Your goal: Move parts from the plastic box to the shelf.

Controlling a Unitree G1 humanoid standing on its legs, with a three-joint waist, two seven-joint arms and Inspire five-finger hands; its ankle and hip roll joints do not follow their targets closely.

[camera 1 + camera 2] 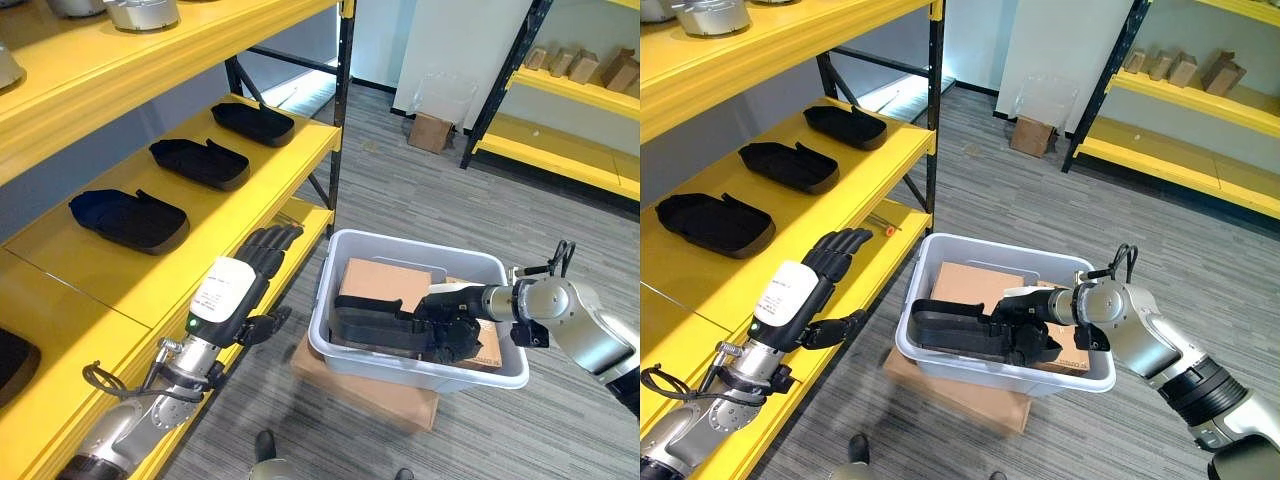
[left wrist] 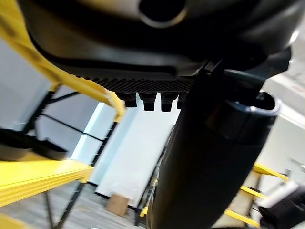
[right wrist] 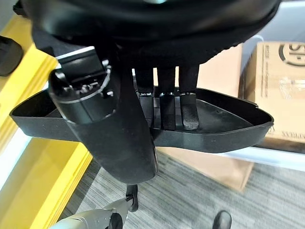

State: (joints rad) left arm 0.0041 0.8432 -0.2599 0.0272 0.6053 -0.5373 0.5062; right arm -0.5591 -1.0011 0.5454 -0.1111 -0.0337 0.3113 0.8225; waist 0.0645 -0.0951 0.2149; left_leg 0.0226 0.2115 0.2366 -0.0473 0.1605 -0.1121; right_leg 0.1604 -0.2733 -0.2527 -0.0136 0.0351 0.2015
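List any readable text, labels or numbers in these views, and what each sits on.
Nothing can be quoted in full.
Left hand: small print on the white cover, too small to read.
Cardboard box in the bin: a dark logo mark and a line of print, cut off at the view's edge.
Part held by the right hand: no text visible.
Shelf: no labels visible.

Three black trays [image 1: 200, 163] sit spaced along the shelf [image 1: 190, 250], bare gaps between them.
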